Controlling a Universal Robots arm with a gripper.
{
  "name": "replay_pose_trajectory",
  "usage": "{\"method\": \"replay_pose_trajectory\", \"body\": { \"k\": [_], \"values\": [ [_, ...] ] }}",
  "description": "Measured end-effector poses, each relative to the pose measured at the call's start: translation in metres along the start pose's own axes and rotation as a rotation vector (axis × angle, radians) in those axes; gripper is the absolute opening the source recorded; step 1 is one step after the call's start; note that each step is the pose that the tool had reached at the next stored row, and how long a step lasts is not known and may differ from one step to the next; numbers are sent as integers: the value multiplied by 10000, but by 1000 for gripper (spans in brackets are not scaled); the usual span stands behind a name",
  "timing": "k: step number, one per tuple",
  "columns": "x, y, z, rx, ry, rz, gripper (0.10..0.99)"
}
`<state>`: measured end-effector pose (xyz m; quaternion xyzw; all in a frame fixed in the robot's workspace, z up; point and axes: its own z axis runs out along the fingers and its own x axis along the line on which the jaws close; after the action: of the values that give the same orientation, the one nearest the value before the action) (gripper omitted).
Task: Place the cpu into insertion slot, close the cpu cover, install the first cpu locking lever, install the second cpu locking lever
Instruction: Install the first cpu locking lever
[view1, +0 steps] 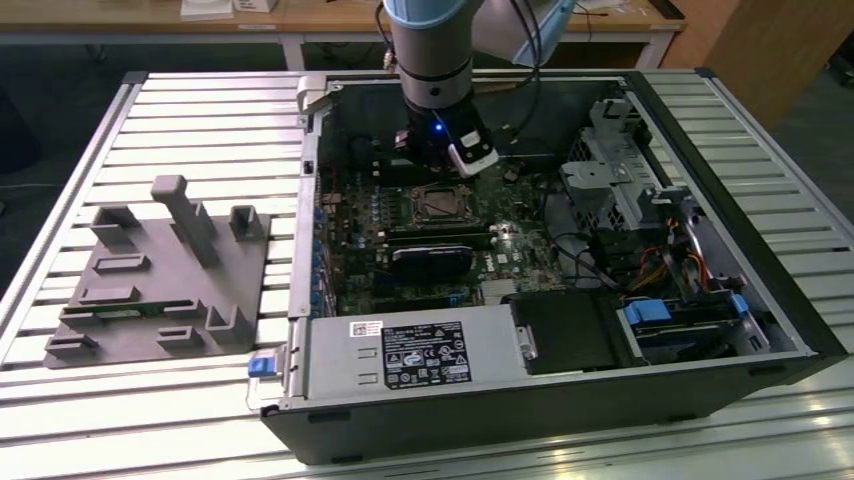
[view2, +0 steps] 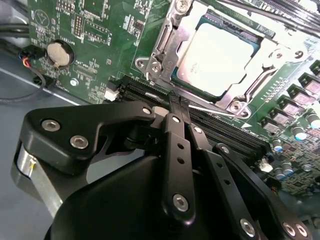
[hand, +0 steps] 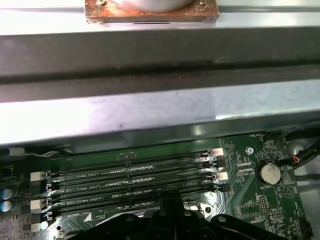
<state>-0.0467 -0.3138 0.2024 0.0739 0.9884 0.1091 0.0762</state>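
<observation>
The cpu (view2: 220, 57), a silvery square chip, lies flat in its socket on the green motherboard. The cpu cover (view2: 162, 47), a silver windowed frame, lies down around it. A thin silver locking lever (view2: 215, 108) runs along the socket's edge beside the black memory slots. My gripper (view2: 178, 102) has its black fingers pressed together, shut, with the tips right at one end of that lever. I cannot tell whether they touch it. In the exterior view the gripper (view1: 427, 175) hangs inside the open computer case just behind the socket (view1: 435, 205).
Black memory slots (hand: 135, 182) lie beside the socket. A coin battery (hand: 270, 173) sits on the board, and the case's metal wall (hand: 150, 115) rises close behind. A power supply (view1: 414, 355) and drive bays (view1: 667, 320) fill the case's near side. A grey fixture block (view1: 160, 275) stands outside.
</observation>
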Motion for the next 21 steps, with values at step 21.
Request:
{"method": "replay_pose_trajectory", "body": {
  "k": [21],
  "values": [
    [68,51,54,296,-386,1533,106]
  ]
}}
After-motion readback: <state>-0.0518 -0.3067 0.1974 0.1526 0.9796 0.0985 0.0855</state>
